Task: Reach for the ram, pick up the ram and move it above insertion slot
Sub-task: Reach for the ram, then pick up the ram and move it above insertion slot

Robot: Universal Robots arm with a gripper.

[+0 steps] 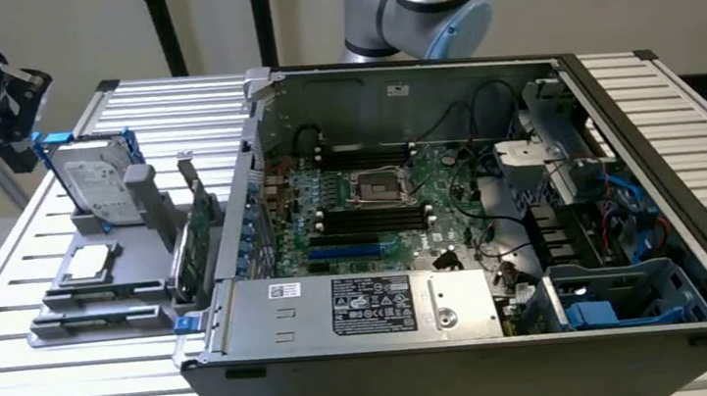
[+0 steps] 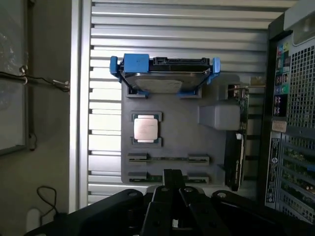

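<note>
Two rams stand on edge in the grey tray (image 2: 182, 128), nine o'clock of the computer case (image 1: 477, 372) in the exterior view, likely for easy pinching, while the gripper (image 2: 172, 173) hovers above, fingers pressed together, empty.

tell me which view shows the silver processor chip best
The wrist view: it looks straight down on the processor chip, its whole square face showing. The exterior view shows the chip slanted, on the grey tray.

surface: slatted metal table (image 1: 46, 393) | on it: grey fixture tray (image 1: 136, 272), open computer case (image 1: 478, 374)
</note>
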